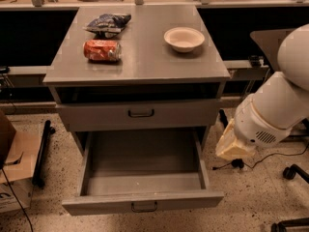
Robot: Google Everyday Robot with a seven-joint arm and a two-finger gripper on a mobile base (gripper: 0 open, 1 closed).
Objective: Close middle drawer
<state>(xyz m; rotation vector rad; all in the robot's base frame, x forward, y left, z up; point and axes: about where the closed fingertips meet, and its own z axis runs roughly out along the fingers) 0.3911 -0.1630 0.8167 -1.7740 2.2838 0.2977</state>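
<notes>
The middle drawer (104, 204) is pulled far out of the grey cabinet, showing its plain grey interior, which holds nothing. Its low flat front faces me with a small dark loop handle (144, 206) at the centre. The taller-fronted top drawer (96, 116) above it is closed. My white arm comes in from the right. Its cream-coloured gripper (233, 148) hangs just right of the open drawer's right side, level with the drawer's rear half, not touching it. The lowest drawer is hidden under the open one.
The cabinet top (145, 62) bears a red soda can (101, 50) lying on its side, a dark chip bag (108, 22) and a white bowl (184, 37). A cardboard box (12, 178) and a black stand leg (42, 151) are on the left. Cables and a caster (292, 170) lie on the floor at right.
</notes>
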